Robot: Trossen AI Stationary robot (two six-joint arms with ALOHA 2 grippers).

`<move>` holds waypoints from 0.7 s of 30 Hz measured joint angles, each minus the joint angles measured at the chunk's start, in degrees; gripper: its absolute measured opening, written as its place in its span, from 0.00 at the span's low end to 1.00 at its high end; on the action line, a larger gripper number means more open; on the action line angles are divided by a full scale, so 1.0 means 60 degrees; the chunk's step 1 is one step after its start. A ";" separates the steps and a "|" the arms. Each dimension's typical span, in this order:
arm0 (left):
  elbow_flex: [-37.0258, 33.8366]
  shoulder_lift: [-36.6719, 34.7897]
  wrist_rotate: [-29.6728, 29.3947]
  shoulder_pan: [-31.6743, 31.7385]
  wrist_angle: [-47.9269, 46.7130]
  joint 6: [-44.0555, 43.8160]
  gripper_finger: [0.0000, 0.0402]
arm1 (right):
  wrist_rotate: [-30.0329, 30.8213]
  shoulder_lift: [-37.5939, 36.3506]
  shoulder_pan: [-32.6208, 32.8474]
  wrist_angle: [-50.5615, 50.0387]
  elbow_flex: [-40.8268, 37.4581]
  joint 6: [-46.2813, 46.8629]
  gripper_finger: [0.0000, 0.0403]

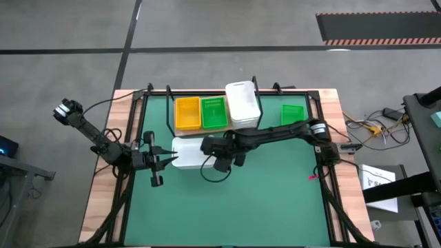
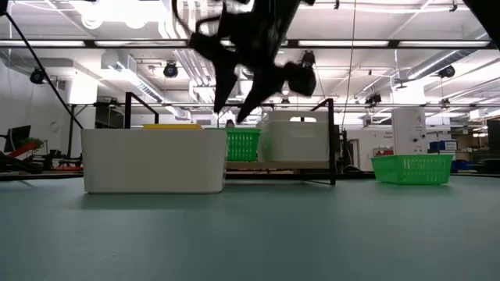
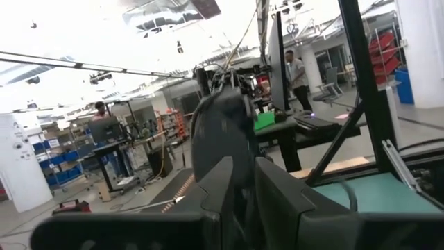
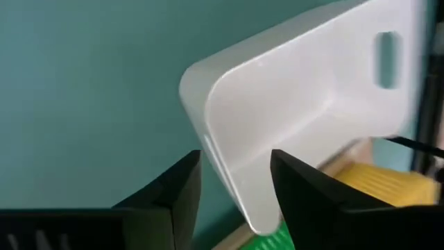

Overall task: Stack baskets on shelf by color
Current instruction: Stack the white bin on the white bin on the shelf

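On the shelf (image 1: 180,130) at the far side stand a yellow basket (image 1: 187,113), a green basket (image 1: 213,114) and a white basket (image 1: 242,105). Another white basket (image 1: 185,153) rests on its bottom on the green mat, and a second green basket (image 1: 293,114) sits on the mat right of the shelf. My right gripper (image 1: 209,147) hangs open over the mat basket's right end. In the right wrist view its fingers straddle that basket's corner (image 4: 222,139); in the low view the fingertips (image 2: 228,115) stand just above the rim. My left gripper (image 1: 167,158) hovers by the basket's left end with a narrow gap and nothing between its fingers.
Black frame posts (image 1: 148,93) rise around the mat (image 1: 262,200). The shelf's black wire frame (image 2: 332,140) stands behind the white basket (image 2: 152,160). Open mat lies toward the near edge. People stand in the room beyond the table (image 3: 298,73).
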 joint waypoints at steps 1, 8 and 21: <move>0.0000 0.0000 -0.0003 0.0003 -0.0008 0.0015 0.11 | 0.0025 0.0162 -0.0039 -0.0006 0.0000 -0.0171 0.41; -0.0015 -0.0029 -0.0003 0.0000 0.0006 0.0099 0.11 | 0.0459 0.0933 -0.0307 0.0143 0.0000 -0.0518 0.35; -0.0007 -0.0106 -0.0014 0.0003 0.0017 0.0277 0.11 | 0.0151 0.0911 0.0329 0.0045 0.0000 -0.0455 0.03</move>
